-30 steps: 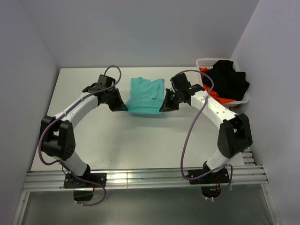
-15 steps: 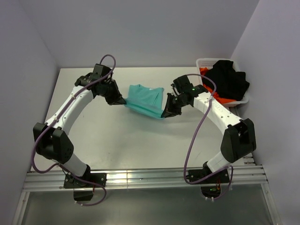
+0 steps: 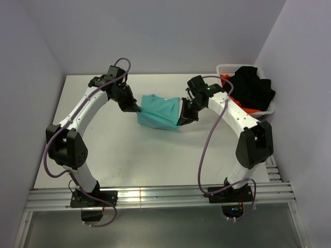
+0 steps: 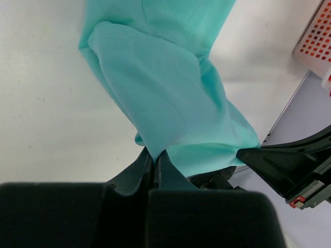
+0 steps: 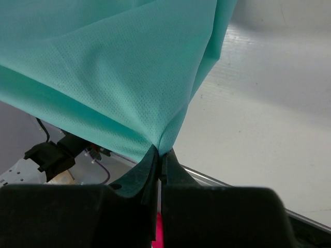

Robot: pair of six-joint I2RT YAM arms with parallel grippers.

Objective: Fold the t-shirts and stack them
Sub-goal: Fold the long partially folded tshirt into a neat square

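A white laundry basket [image 3: 223, 68] stands at the far right corner of the white counter [image 3: 129, 150]. It holds a black garment [image 3: 253, 88] heaped over an orange garment [image 3: 247, 109]. The basket is just beside the right arm's forearm and apart from the teal t-shirt [image 3: 159, 111]. A purple cable loops along each arm. The counter surface near the arm bases carries nothing between the two arms.

The teal t-shirt sits at the far middle of the counter, spanned between the two hands. Its fabric is partly doubled over, with a fold running across the upper layer. The near edge is raised off the counter by both hands. Whether the far edge rests on the surface cannot be determined from these views.

The left hand [image 3: 136, 110] is at the shirt's left edge. In the left wrist view its fingers are pressed together with a pinch of teal fabric between the tips — no gap is visible.

The right hand [image 3: 181, 122] is at the shirt's near right corner. In the right wrist view its fingers are likewise clamped together on a corner of the fabric, which drapes up and away from the tips.
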